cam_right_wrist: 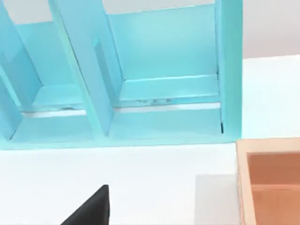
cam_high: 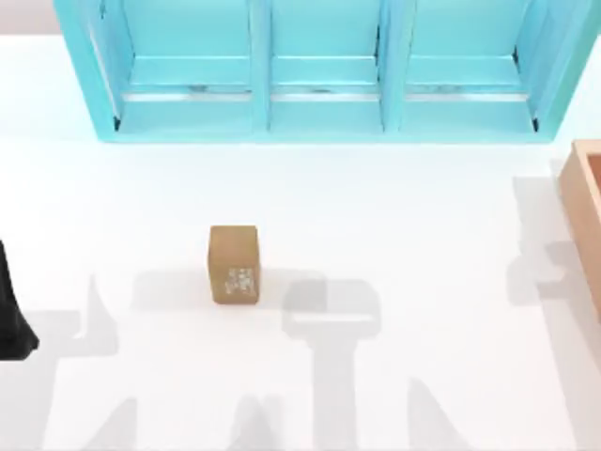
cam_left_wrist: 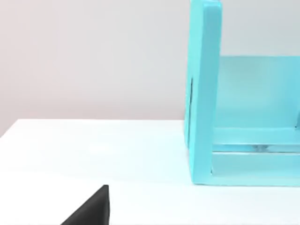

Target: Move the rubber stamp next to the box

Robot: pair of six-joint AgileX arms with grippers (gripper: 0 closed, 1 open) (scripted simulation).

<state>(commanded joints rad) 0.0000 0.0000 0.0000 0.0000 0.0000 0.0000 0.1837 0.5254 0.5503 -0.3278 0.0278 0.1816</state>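
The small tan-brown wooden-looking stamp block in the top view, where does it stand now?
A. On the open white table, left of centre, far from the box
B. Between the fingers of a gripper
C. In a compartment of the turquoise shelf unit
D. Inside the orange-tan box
A: the small tan-brown stamp block stands alone on the white table, while the orange-tan box is at the table's right edge.

Bright, even light throughout; white table [cam_high: 404,207] nearly washed out. Soft grey arm shadows fall across its near half, one just right of the rubber stamp [cam_high: 234,264]. Thin glare streaks on the turquoise shelf unit [cam_high: 324,70] floors. Edges slightly soft.
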